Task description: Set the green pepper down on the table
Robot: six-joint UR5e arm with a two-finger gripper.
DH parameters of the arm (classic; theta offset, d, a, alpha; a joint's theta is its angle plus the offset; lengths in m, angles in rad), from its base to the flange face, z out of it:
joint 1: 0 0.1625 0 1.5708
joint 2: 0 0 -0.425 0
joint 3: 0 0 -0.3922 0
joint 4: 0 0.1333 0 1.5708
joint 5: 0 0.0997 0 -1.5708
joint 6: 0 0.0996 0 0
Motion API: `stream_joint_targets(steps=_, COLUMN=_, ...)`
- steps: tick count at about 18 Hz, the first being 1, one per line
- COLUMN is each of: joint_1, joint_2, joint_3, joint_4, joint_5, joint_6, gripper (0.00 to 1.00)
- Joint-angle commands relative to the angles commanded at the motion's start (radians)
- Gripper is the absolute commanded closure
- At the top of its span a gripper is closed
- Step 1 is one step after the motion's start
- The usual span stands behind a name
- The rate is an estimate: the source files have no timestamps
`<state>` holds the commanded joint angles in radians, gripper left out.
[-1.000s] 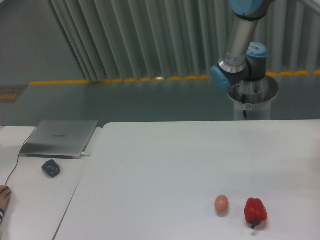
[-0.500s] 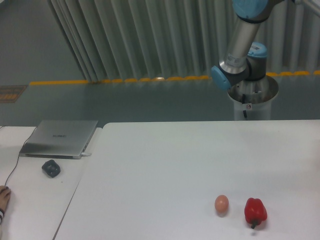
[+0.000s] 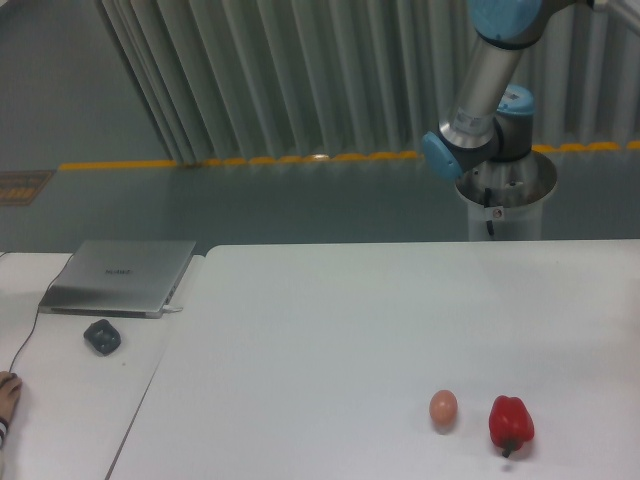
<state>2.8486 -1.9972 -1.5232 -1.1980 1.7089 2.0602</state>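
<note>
The green pepper is out of view. The large white table [image 3: 330,330] fills the lower frame. Only the arm's base and lower links [image 3: 478,120] show behind the table's far right edge; the arm runs out of the top of the picture, so the gripper is not in view.
A red bell pepper [image 3: 511,424] and a small brown egg [image 3: 443,408] lie near the table's front right. To the left stands a narrower white desk [image 3: 60,400] with a closed laptop [image 3: 120,276], a dark mouse [image 3: 102,336], and a person's hand [image 3: 8,392] at its edge.
The arm's upper link has swung slightly to the right and downward. Nothing on the table has moved.
</note>
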Motion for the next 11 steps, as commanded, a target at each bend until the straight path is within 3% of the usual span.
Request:
stream_joint_targets(steps=10, joint_1=-0.002, joint_2=-0.009, joint_3=-0.005, joint_4=0.000, joint_5=0.008, joint_6=-0.003, gripper=0.00)
stream_joint_targets(steps=11, joint_1=-0.003, joint_2=-0.009, joint_3=-0.005, joint_4=0.000, joint_5=0.011, joint_6=-0.003, gripper=0.04)
